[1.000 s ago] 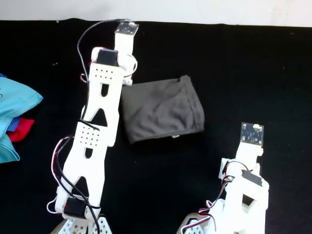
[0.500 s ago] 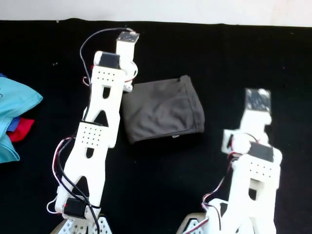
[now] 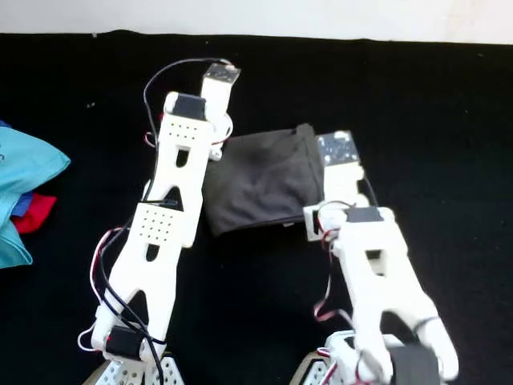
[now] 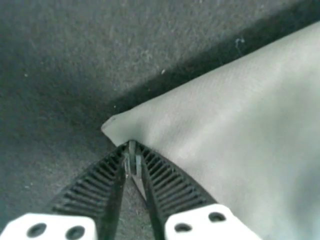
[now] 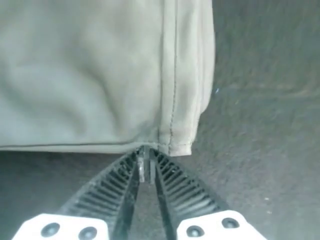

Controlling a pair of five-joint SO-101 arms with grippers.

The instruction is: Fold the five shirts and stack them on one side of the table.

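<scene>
Table (image 3: 449,120) is being shown with a folded grey shirt (image 3: 260,180) mid-table, pile (image 3: 20,184) at left edge. Shirt is being flanked diagonally: left gripper (image 4: 131,162) at far-left corner, right gripper (image 5: 145,165) at near-right hem, both closed against cloth, pinch unclear.

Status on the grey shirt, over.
Left gripper shut at grey shirt corner. Right gripper shut at its hem corner. Shirt pile well aside.
</scene>
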